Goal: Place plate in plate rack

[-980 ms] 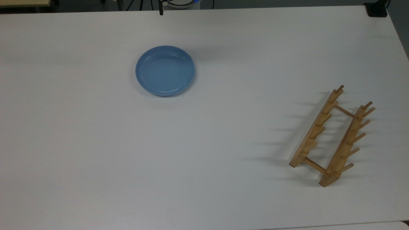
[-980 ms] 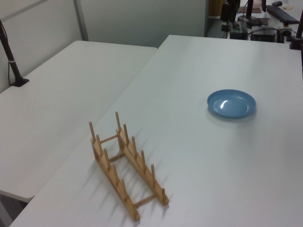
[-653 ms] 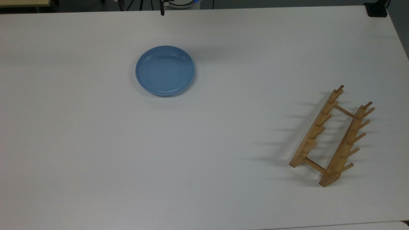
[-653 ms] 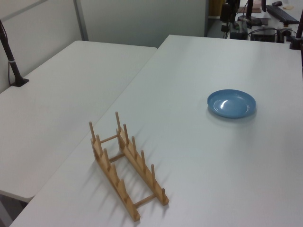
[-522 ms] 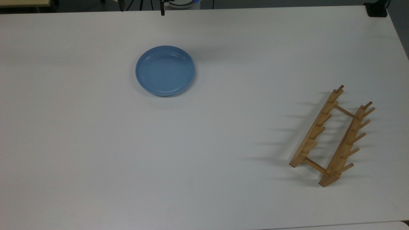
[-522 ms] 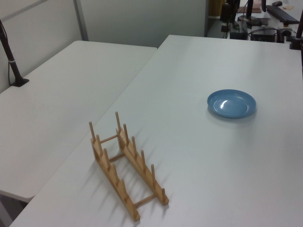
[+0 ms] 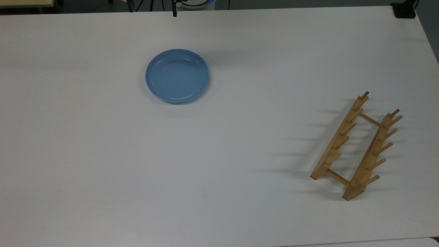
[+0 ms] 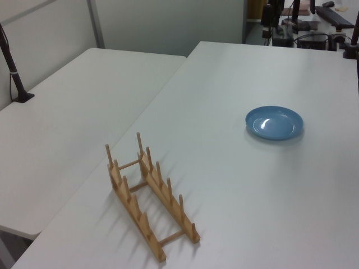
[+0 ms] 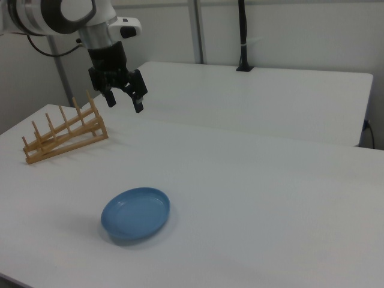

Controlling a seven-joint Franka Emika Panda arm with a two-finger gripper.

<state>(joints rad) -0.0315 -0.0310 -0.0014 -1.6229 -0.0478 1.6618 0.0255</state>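
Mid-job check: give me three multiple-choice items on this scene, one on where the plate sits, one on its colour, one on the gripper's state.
1. Where is the plate?
A. flat on the table, apart from the plate rack
B. standing in the rack
C. held in the air

2. What colour is the plate?
A. white
B. light blue
C. green

3. How is the gripper?
A. shut on the plate
B. open, holding nothing
C. resting on the rack

Answers: 1 A, bare table separates them in the top view. 2 B, blue in all views. 3 B, the right view shows spread fingers in the air.

plate (image 7: 177, 76): lt-blue, flat on table | plate rack (image 7: 356, 146): wood, pegs up, well apart
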